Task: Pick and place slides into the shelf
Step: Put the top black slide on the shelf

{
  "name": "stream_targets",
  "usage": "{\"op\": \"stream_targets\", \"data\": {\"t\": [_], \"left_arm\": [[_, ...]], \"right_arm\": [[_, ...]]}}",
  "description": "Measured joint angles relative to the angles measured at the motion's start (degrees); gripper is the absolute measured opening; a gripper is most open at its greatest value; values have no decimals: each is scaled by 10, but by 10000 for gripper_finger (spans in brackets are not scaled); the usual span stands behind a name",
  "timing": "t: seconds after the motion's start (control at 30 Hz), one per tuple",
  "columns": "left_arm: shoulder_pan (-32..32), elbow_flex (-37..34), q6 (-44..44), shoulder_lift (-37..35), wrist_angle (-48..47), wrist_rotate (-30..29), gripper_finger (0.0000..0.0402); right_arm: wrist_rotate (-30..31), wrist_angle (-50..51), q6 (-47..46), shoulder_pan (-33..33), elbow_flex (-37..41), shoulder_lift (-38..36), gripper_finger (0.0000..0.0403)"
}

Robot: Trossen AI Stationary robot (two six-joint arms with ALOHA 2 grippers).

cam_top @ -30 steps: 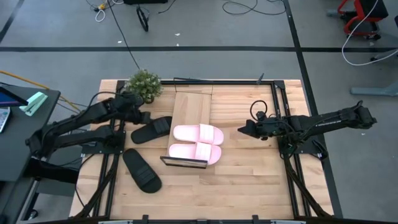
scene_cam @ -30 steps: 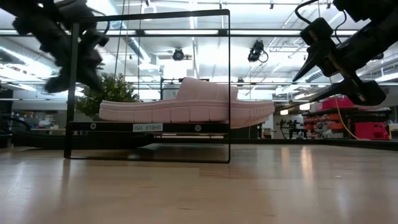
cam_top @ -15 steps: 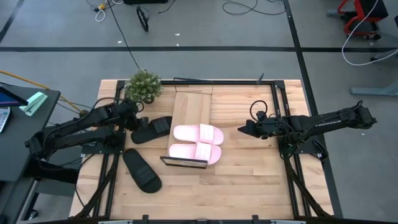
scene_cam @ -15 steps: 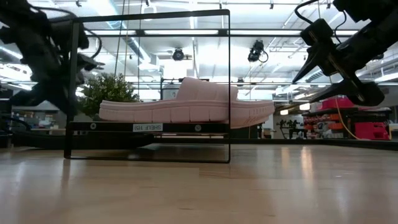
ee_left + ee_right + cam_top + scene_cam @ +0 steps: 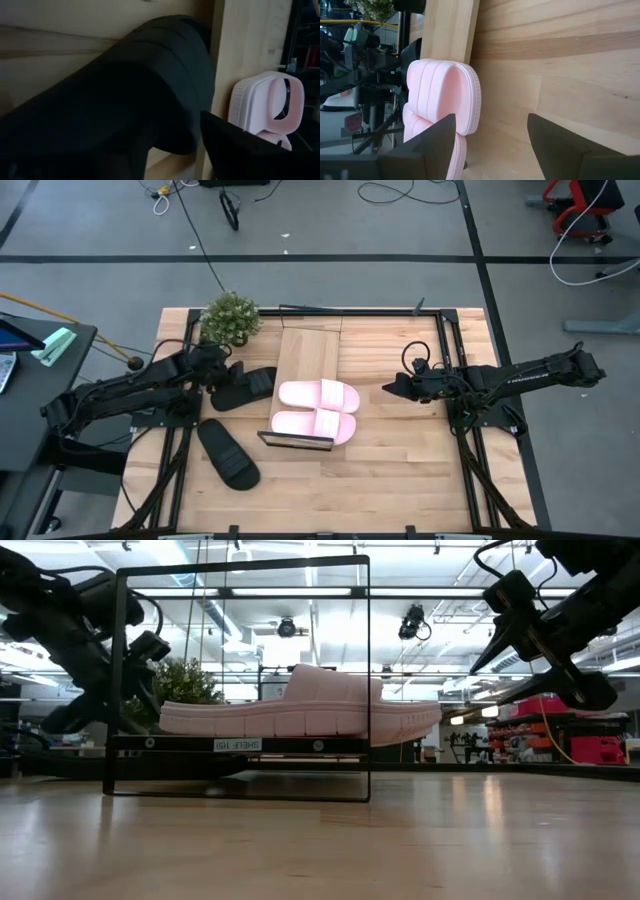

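Two pale pink slides lie side by side on the near end of the light-wood shelf. One black slide lies sole-down on the table against the shelf's left side. A second black slide lies nearer the front. My left gripper is low over the first black slide's left end and open; that slide fills its wrist view, with one finger beside it. My right gripper hovers open to the right of the shelf, facing the pink slides. My left gripper comes slanting down from the table's left onto the left end of the black slide beside the shelf. Its fingers blend into the dark slide, so I cannot tell whether they touch it. The slide lies flat on the table.
A small potted plant stands at the table's far left, just behind the left arm. Black wire frame ends rise at the shelf's near end. Bare tabletop lies in front of the shelf and to its right.
My left gripper has come down toward the black slide beside the shelf, rolling its wrist on the way, and its fingers have opened. The slides and the shelf have not moved.
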State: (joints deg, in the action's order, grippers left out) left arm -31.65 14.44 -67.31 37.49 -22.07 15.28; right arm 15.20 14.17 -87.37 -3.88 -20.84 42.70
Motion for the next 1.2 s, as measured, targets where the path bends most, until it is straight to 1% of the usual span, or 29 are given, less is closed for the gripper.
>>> {"op": "stream_targets", "data": {"t": [0.23,0.33,0.43,0.6,1.2], "left_arm": [[0,0,0,0,0,-27,252],[0,0,-1,0,4,-34,271],[0,0,-1,0,9,-35,280],[0,0,-11,0,9,-35,280],[0,0,-58,0,21,-37,250]], "right_arm": [[0,0,0,0,0,0,252],[0,0,0,0,0,0,252],[4,0,-3,0,0,0,252],[19,0,-13,0,0,0,252],[25,0,-15,0,0,0,252]]}}
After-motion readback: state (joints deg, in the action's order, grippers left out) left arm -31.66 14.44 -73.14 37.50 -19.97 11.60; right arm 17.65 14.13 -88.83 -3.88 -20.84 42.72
